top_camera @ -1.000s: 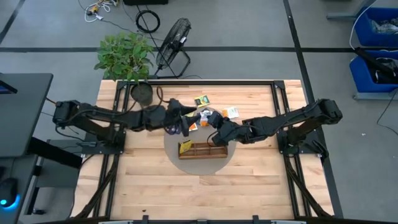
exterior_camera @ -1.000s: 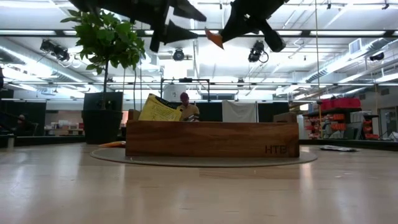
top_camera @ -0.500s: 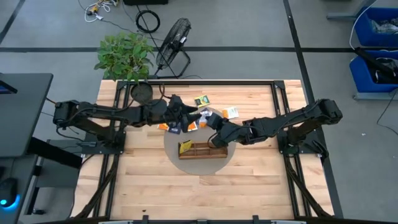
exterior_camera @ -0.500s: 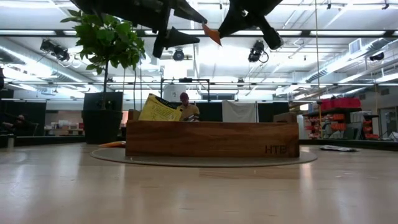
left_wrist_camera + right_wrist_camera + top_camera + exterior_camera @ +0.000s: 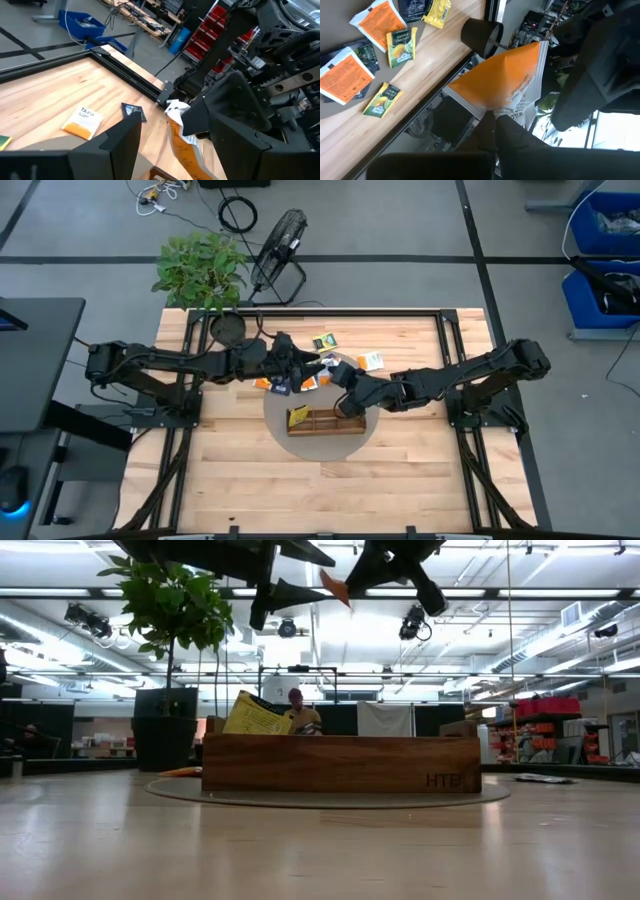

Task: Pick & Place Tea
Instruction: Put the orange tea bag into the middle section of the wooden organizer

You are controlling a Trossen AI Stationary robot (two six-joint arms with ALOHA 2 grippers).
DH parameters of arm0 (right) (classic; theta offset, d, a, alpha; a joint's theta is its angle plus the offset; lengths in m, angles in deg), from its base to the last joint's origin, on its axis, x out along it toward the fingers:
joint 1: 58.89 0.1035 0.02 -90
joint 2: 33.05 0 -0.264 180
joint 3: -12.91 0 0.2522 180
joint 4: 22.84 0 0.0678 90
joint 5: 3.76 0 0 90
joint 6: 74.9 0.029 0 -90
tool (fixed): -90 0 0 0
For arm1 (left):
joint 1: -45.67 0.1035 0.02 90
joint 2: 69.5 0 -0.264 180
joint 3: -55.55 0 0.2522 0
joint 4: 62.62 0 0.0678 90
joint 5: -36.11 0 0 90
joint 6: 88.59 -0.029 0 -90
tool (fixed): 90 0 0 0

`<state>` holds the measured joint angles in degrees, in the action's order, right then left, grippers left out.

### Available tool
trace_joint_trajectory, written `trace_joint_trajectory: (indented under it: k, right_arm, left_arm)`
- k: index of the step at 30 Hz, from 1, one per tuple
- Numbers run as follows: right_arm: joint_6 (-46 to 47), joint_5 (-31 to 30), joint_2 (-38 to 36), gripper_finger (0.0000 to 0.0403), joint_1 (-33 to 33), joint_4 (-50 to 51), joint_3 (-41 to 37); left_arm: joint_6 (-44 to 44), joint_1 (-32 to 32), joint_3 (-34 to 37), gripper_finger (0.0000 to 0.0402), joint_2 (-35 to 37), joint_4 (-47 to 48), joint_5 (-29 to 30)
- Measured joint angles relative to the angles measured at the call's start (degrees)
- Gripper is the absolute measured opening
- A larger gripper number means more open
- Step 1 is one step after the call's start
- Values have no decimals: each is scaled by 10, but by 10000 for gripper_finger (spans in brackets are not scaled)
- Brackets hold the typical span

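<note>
My right gripper [image 5: 338, 376] is shut on an orange tea packet [image 5: 502, 75], held high above the table's middle [image 5: 335, 588]. My left gripper [image 5: 310, 365] faces it, open. Its two fingers [image 5: 122, 142] stand on either side of the packet's free end [image 5: 181, 142] without touching. Other tea packets lie flat on the far half of the table: orange ones [image 5: 346, 75], green-yellow ones [image 5: 402, 40], a dark blue one [image 5: 134, 111]. A yellow packet [image 5: 297, 416] leans in the left compartment of the wooden tray [image 5: 340, 762]. My right gripper pinches the orange packet between its two fingers at one edge [image 5: 501, 114], coming from the table's right side. The packet is lifted clear of the table and sticks out past the fingertips toward my left gripper, standing on edge.
The tray stands on a round grey mat [image 5: 322, 448] in the middle of the table. A dark plant pot [image 5: 228, 328] sits at the table's far left corner. A fan stands on the floor beyond the far edge.
My left gripper has gone a little toward the far edge and toward my right gripper, and has rolled about its own axis while staying open. The orange packet in my right gripper has tipped slightly upward.
</note>
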<state>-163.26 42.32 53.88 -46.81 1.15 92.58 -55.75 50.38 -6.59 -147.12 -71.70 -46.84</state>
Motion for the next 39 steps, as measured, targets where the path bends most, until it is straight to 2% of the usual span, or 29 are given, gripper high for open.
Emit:
trace_joint_trajectory:
  k: [12,22,30,34,39]
  right_arm:
    - [-22,0,0,0,0,-17,0]
    - [-22,-1,0,0,-2,-20,0]
    - [-19,-5,1,0,-2,-19,0]
    - [-17,-2,1,0,-2,-18,0]
    - [-8,-2,1,0,-2,-16,0]
  left_arm:
    - [-3,1,0,236,0,-15,1]
    - [-19,1,-1,182,-25,-33,0]
    - [-24,6,0,174,-39,-47,-1]
    - [-38,6,0,145,-39,-63,1]
    - [-54,6,0,74,-39,-62,1]
